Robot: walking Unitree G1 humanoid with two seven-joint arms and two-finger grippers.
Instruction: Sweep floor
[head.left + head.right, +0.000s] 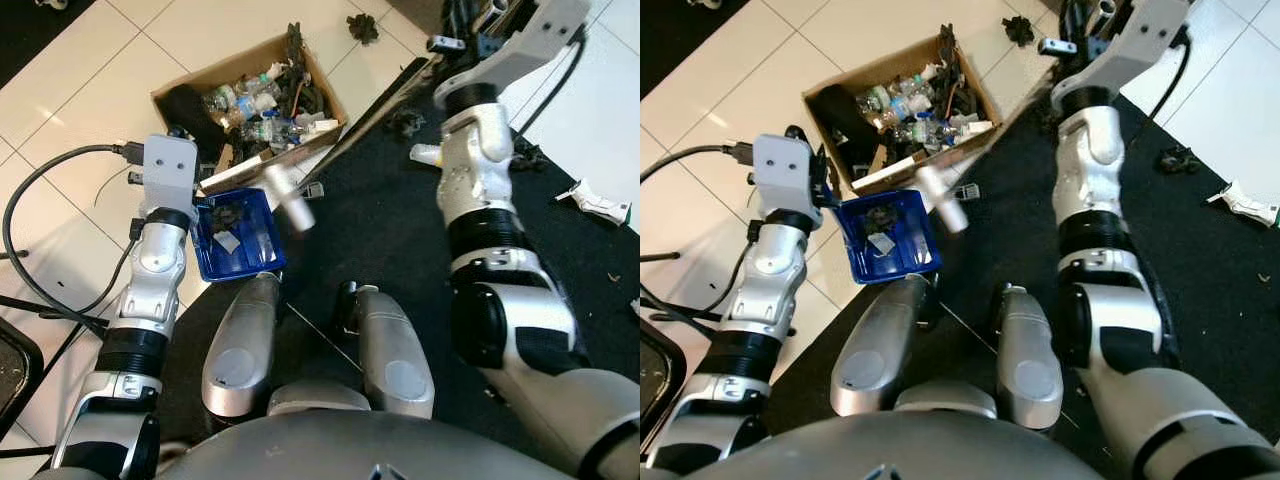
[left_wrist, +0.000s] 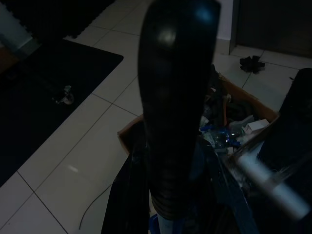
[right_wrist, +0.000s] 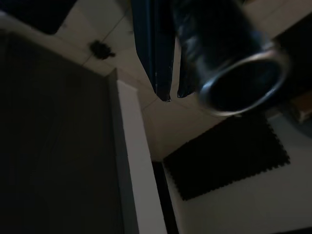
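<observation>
Debris (image 1: pixel 232 215) is held in the blue dustpan (image 1: pixel 240 236) gripped by the left end effector (image 1: pixel 185 205), beside the box (image 1: pixel 250 105). The broom (image 1: pixel 380 110) is gripped by the right end effector (image 1: pixel 470 30). The dustpan should be tipped slowly over the box.

Head pair looks steeply down from above robot's own torso, forward over floor; both eyes share cardboard box (image 1: pixel 250 100), blue dustpan (image 1: pixel 238 236), black mat (image 1: pixel 400 240), white tiles, both arms; right eye shows same scene slid slightly sideways; left wrist view dark, close along black handle (image 2: pixel 175 107), facing out across tiles toward same box (image 2: pixel 243 122); right wrist view dark, tilted, up against metal tube end (image 3: pixel 241 85), looking past it at wall, tiles, black mat edge.
</observation>
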